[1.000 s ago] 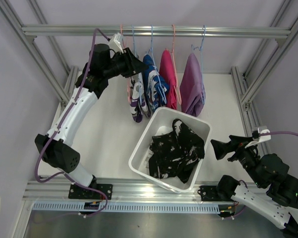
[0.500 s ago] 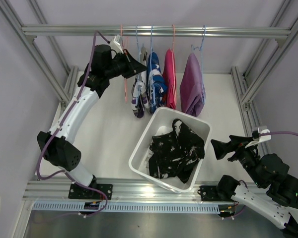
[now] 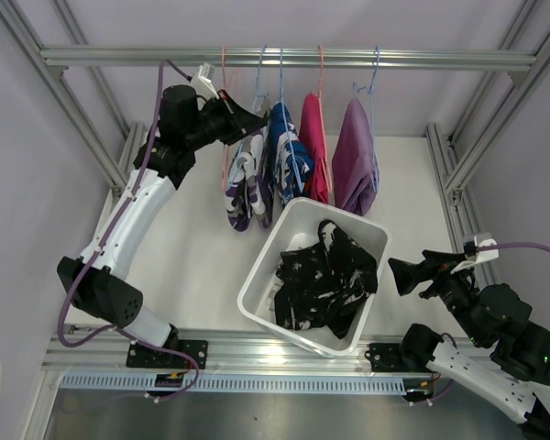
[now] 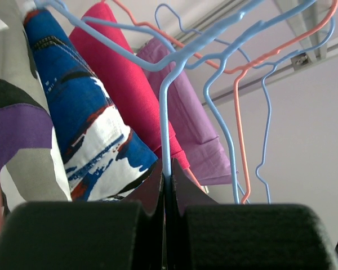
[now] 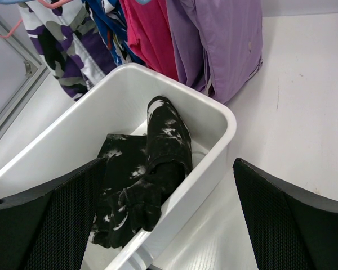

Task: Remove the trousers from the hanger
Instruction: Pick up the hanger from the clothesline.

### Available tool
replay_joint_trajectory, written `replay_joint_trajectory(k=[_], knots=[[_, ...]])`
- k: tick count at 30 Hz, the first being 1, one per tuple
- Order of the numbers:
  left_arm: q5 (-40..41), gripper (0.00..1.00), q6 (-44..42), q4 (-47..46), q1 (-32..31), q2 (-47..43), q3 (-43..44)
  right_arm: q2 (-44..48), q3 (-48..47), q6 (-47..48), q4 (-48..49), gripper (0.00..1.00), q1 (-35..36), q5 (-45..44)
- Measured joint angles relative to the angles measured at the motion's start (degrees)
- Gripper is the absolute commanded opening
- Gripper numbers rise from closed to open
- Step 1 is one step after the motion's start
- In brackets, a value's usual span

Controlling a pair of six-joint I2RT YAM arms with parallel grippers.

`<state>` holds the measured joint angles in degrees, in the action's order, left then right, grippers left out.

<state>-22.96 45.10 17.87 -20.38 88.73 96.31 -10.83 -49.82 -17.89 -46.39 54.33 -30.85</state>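
My left gripper (image 3: 253,119) is shut on the thin wire of a light-blue hanger (image 4: 164,112) up by the rail; in the left wrist view the jaws (image 4: 168,185) pinch that wire. The purple-white camouflage trousers (image 3: 240,188) hang just below and left of it. The blue-white trousers (image 3: 284,158), the pink ones (image 3: 312,147) and the lilac ones (image 3: 353,156) hang to the right. The black flecked trousers (image 3: 325,275) lie in the white bin (image 3: 257,280). My right gripper (image 3: 409,275) is open and empty, right of the bin.
The metal rail (image 3: 394,59) runs across the back with several blue and salmon hangers on it. Aluminium frame posts (image 3: 458,174) stand at both sides. In the right wrist view the bin's rim (image 5: 225,121) lies between my fingers and the hanging clothes.
My left gripper has closed on the hanger. The camouflage trousers have swung left, still close beside the blue-white pair. The right arm has not moved.
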Motion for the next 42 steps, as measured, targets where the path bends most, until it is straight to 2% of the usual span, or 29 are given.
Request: replay_joint_trajectory(k=[20,30,42], knots=[[8.0,0.00,0.6,0.3,-0.1,-3.4,0.0,0.6,0.0,0.0,0.0,0.99,0.0,-0.1],[10.8,0.00,0.9,1.1,-0.8,-8.3,-0.2,0.6,0.0,0.0,0.0,1.00,0.0,-0.2],[11.1,0.00,-0.7,1.8,-1.6,-20.1,-12.5,0.6,0.1,0.0,0.0,1.00,0.0,-0.2]])
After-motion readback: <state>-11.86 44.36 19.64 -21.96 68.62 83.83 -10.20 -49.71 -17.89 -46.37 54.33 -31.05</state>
